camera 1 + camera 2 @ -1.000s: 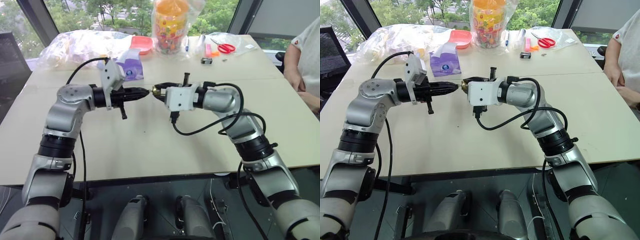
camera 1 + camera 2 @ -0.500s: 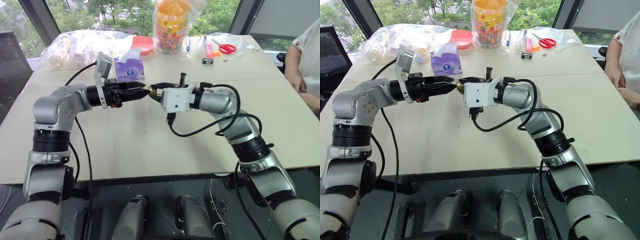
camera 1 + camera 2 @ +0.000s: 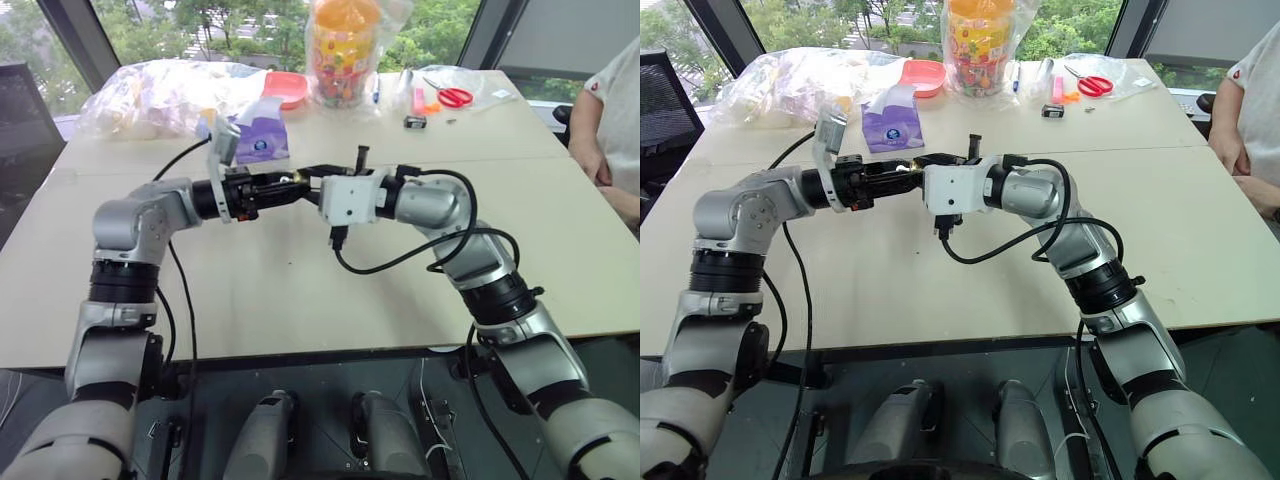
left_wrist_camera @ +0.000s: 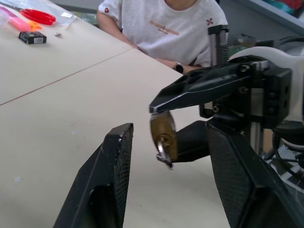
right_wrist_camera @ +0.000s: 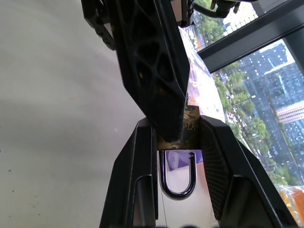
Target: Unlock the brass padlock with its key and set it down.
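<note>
My right gripper [image 5: 176, 124] is shut on the brass padlock [image 4: 163, 133] and holds it in the air over the table's middle. The silvery shackle [image 5: 178, 176] loops between the right fingers; I cannot tell whether it is latched. The key [image 4: 162, 155] sticks out of the padlock's free end. My left gripper [image 4: 168, 137] faces the right one, open, with one finger [image 4: 114, 180] on each side of the key end. Neither finger touches the key. In the left eye view the left gripper [image 3: 296, 184] and the right gripper [image 3: 310, 177] meet tip to tip.
The beige table [image 3: 300, 300] lies under both arms. At its far side are a purple tissue pack [image 3: 262, 140], clear plastic bags [image 3: 150, 95], a pink bowl [image 3: 285, 88], a bagged orange jar [image 3: 342, 45] and red scissors [image 3: 452, 96]. A person [image 3: 615, 110] sits at the right edge.
The left gripper, shut at the padlock's end a second ago, has rolled at the wrist and opened. Its elbow has swung inward. The right arm and the padlock moved slightly left, toward the left gripper.
</note>
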### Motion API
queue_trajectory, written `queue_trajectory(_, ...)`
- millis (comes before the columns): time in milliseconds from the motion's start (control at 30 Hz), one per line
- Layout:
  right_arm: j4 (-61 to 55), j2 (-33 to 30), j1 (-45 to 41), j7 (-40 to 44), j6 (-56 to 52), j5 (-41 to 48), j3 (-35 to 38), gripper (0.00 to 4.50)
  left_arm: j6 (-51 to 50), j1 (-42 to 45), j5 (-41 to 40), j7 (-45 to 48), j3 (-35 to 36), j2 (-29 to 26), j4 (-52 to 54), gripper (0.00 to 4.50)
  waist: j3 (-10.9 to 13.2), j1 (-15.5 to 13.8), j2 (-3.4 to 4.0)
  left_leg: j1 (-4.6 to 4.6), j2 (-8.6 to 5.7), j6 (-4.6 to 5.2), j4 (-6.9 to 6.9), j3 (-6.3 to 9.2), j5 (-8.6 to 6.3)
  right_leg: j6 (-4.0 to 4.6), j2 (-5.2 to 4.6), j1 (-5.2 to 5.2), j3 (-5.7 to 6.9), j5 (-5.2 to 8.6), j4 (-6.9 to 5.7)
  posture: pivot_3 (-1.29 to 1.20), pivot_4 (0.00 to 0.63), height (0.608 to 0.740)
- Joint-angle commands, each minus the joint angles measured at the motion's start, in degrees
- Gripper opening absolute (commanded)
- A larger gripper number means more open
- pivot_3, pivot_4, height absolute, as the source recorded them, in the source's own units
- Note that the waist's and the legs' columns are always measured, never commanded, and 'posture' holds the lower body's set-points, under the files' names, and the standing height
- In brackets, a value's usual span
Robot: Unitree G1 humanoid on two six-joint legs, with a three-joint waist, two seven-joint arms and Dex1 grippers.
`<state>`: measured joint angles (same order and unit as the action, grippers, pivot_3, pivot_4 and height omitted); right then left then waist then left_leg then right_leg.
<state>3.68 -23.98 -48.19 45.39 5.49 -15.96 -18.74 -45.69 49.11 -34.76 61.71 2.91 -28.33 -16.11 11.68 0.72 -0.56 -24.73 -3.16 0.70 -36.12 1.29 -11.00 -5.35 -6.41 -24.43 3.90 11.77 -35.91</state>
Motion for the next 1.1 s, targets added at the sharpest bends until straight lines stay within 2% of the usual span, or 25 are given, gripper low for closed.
queue_trajectory(33, -3.15, 0.04, -1.76, -0.83, 0.54, 0.01, 0.85, 0.70, 0.96, 1.72, -0.05, -0.02, 0.63, 0.11, 0.44, 0.52, 0.00, -0.01, 0.00, 0.00, 0.00, 0.00, 0.00, 0.00, 0.00, 0.00, 0.00, 0.00, 0.00, 0.00, 0.00, 0.00, 0.150, 0.740)
queue_trajectory(67, -3.18, 0.00, -1.73, -0.85, 0.50, 0.00, 0.85, 0.70, 0.94, 1.74, -0.02, -0.03, 0.69, 0.17, 0.40, 0.10, 0.00, 0.00, 0.00, 0.00, 0.00, 0.00, 0.00, 0.00, 0.00, 0.00, 0.00, 0.00, 0.00, 0.00, 0.00, 0.00, 0.150, 0.740)
queue_trajectory(267, -3.37, -0.06, -1.54, -0.75, 0.16, 0.06, 0.80, 0.70, 1.06, 1.17, 0.29, -0.40, 0.34, 0.06, 1.21, 0.03, 0.00, -0.02, 0.00, 0.00, 0.00, 0.00, 0.00, 0.00, 0.00, 0.00, 0.00, 0.00, 0.00, 0.00, 0.00, 0.00, 0.150, 0.740)
queue_trajectory(333, -3.22, 0.00, -1.49, -0.75, -0.02, 0.28, 0.93, 1.75, 1.05, 0.91, 0.22, -0.37, 0.36, -0.01, 1.48, 0.03, 0.00, -0.01, 0.00, 0.00, 0.00, 0.00, 0.00, 0.00, 0.00, 0.00, 0.00, 0.00, 0.00, 0.00, 0.00, 0.00, 0.150, 0.740)
queue_trajectory(367, -3.09, -0.16, -1.38, -0.32, -0.27, 0.71, 1.07, 2.04, 1.25, 0.76, 0.36, -0.39, 0.42, -0.10, 1.56, 0.03, 0.00, -0.01, 0.00, 0.00, 0.00, 0.00, 0.00, 0.00, 0.00, 0.00, 0.00, 0.00, 0.00, 0.00, 0.00, 0.00, 0.150, 0.740)
queue_trajectory(500, -3.46, -1.49, -0.64, -0.59, -1.57, 0.31, 2.10, 4.18, 1.11, 0.34, 0.20, -0.30, 1.02, -0.63, 2.09, 0.03, 0.00, -0.05, 0.00, 0.00, 0.00, 0.00, 0.00, 0.00, 0.00, 0.00, 0.00, 0.00, 0.00, 0.00, 0.00, 0.00, 0.150, 0.740)
queue_trajectory(533, -3.84, -1.86, -0.17, -1.22, -2.31, 0.14, 2.75, 4.47, 1.06, 0.26, 0.10, -0.24, 1.16, -0.78, 2.18, 0.03, 0.00, -0.07, 0.00, 0.00, 0.00, 0.00, 0.00, 0.00, 0.00, 0.00, 0.00, 0.00, 0.00, 0.00, 0.00, 0.00, 0.150, 0.740)
queue_trajectory(667, -13.07, 0.00, 5.59, -0.79, -15.97, 10.62, 10.13, 4.47, -0.05, 0.06, -1.35, -0.18, 2.64, -1.15, 2.46, 0.03, 0.00, -0.21, 0.00, 0.00, 0.00, 0.00, 0.02, 0.02, 0.00, 0.00, -0.01, 0.01, 0.00, 0.00, 0.02, 0.00, 0.150, 0.740)
queue_trajectory(833, -20.94, 4.36, 6.95, -5.25, -30.81, 19.36, 17.03, 4.47, -0.67, -0.17, -2.27, 0.72, 2.71, -1.59, 2.91, 0.03, 0.00, -0.01, 0.00, 0.00, 0.02, 0.01, 0.00, 0.02, -0.01, 0.01, -0.02, -0.02, -0.01, -0.01, -0.02, 0.00, 0.150, 0.740)
queue_trajectory(1100, -21.07, 4.35, 6.75, -8.79, -32.97, 19.39, 14.54, 4.47, -2.97, 0.53, -4.90, 2.04, 2.93, -1.12, 4.34, 0.03, 0.00, -0.14, 0.00, -0.01, 0.02, 0.02, 0.03, 0.01, -0.02, 0.02, -0.03, -0.02, 0.00, 0.00, 0.02, 0.00, 0.150, 0.740)
